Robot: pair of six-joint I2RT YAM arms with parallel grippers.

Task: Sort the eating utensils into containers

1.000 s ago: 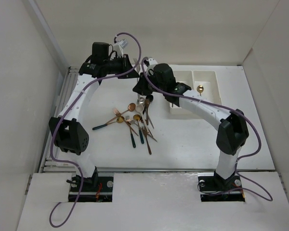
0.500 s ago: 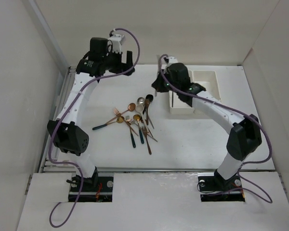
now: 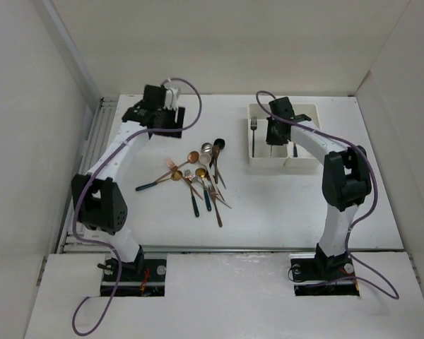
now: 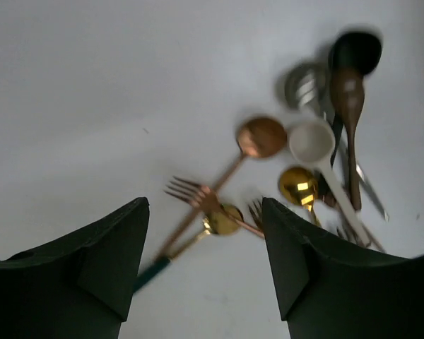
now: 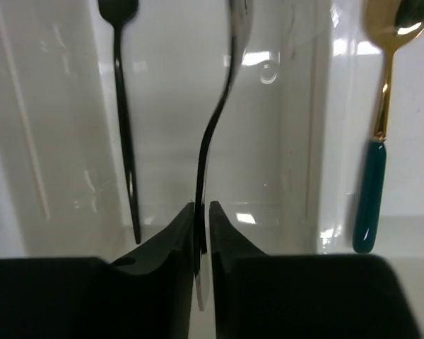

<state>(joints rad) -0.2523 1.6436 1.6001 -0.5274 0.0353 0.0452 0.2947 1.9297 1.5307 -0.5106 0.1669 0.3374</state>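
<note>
Top external view, nearest first: I read the loose eating utensils (image 3: 198, 180) as a crossed heap midway out on the table (image 3: 283, 212), with copper, gold and silver heads mixed. Just beyond the heap my left gripper (image 4: 203, 208) hangs above the table. Left wrist view shows its fingers (image 4: 106, 261) spread apart and empty, with the heap below and ahead.

At far right, the containers (image 3: 283, 164) sit as two joined white bins. My right gripper (image 5: 202, 208) is poised over the left bin. Right wrist view shows its jaws pinched together on a slim dark-handled utensil (image 5: 210, 134) whose head is cropped by the frame edge. A black fork (image 3: 254, 127) lies beside it in that bin. A gold spoon (image 5: 381, 106) with a teal handle lies in the right bin.
</note>
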